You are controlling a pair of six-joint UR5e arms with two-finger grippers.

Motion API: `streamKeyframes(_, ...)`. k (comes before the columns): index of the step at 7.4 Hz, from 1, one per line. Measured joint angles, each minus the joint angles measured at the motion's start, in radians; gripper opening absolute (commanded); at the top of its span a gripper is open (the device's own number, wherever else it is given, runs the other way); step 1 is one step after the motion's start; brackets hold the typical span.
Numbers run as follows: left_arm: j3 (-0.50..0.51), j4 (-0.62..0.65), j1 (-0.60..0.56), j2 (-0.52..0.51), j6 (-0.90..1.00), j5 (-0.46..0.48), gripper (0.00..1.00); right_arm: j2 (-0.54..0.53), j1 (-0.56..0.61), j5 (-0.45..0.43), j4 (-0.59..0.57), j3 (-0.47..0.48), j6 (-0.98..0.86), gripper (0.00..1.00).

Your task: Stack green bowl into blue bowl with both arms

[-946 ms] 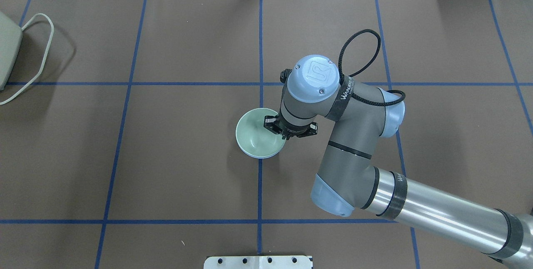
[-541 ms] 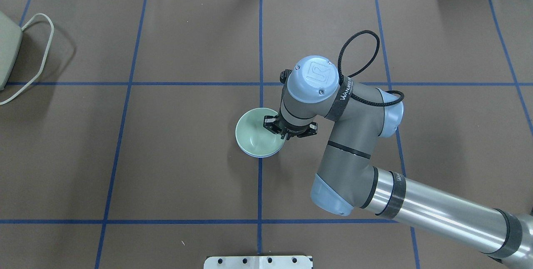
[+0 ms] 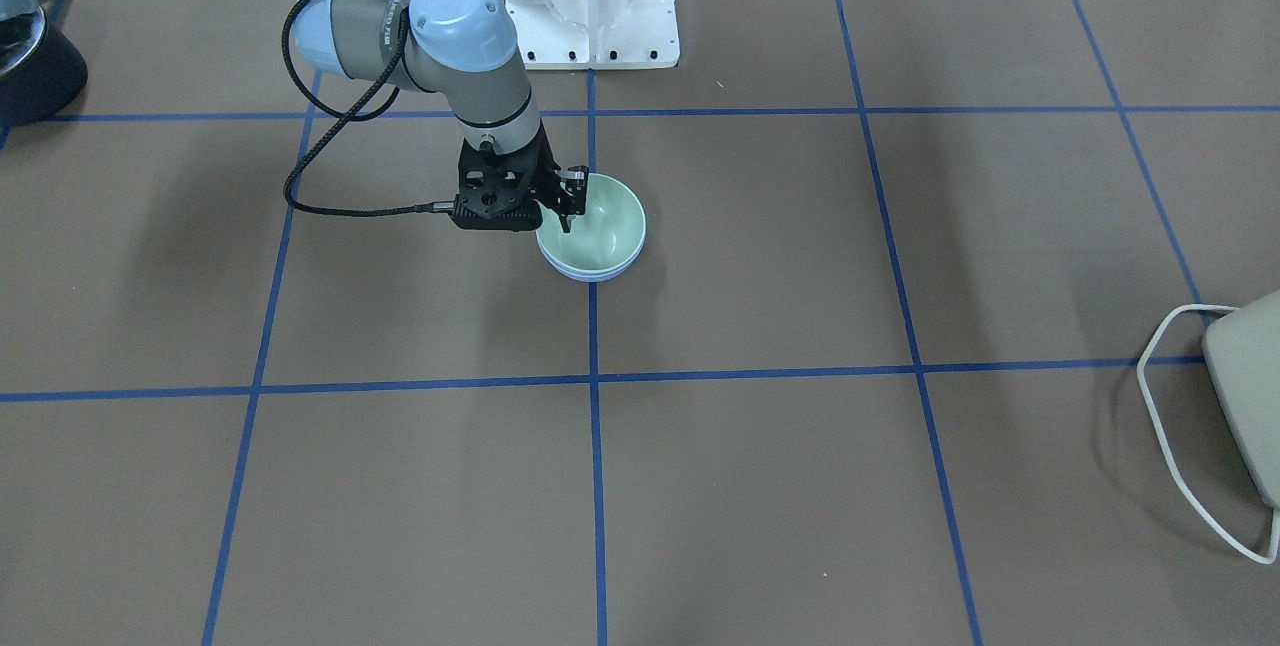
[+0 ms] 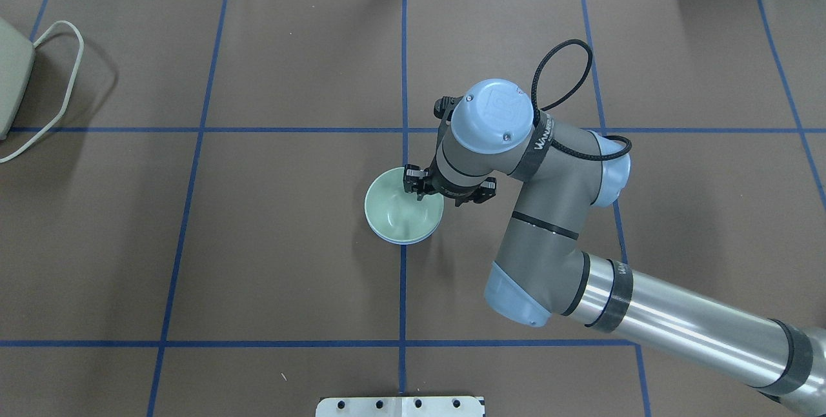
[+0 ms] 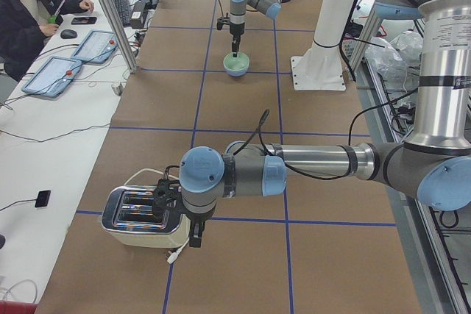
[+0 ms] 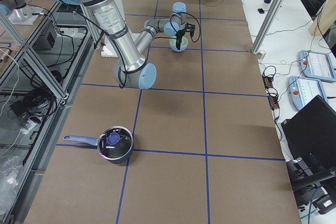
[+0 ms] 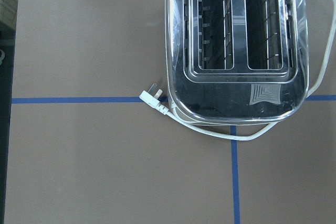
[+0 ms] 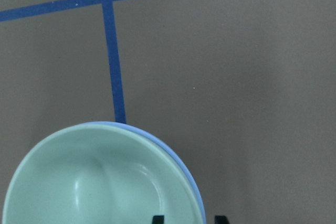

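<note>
Fingers (image 8: 158,219) mostly cropped; green bowl (image 8: 100,182) hides blue bowl (image 8: 178,163) except its rim.

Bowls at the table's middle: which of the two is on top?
The green bowl. It sits nested inside the blue bowl, and only a thin strip of the blue one's rim shows around it.

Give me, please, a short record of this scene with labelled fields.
green bowl: nested inside the blue bowl
blue bowl: on the centre tape line, only its rim showing
right gripper: open, at the bowls' rim, holding nothing
left gripper: over the toaster; open or shut cannot be told
toaster: unplugged, its plug lying on the table
stacking: done
</note>
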Motion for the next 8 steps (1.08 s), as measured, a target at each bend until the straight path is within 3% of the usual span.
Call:
streamKeyframes(2, -0.002, 0.001, 0.012, 0.0, -0.037, 0.0, 0.98, -0.03, 0.151, 0.085, -0.02, 0.016, -0.086, 1.0)
streamKeyframes(6, -0.03, -0.041, 0.101, 0.003, -0.207, 0.002, 0.98, -0.244, 0.546, 0.261, -0.058, 0.014, -0.704, 1.0)
streamKeyframes(8, -0.048, -0.049, 0.106, 0.021, -0.207, -0.001, 0.98, -0.409, 0.7, 0.296, -0.067, 0.019, -0.997, 1.0)
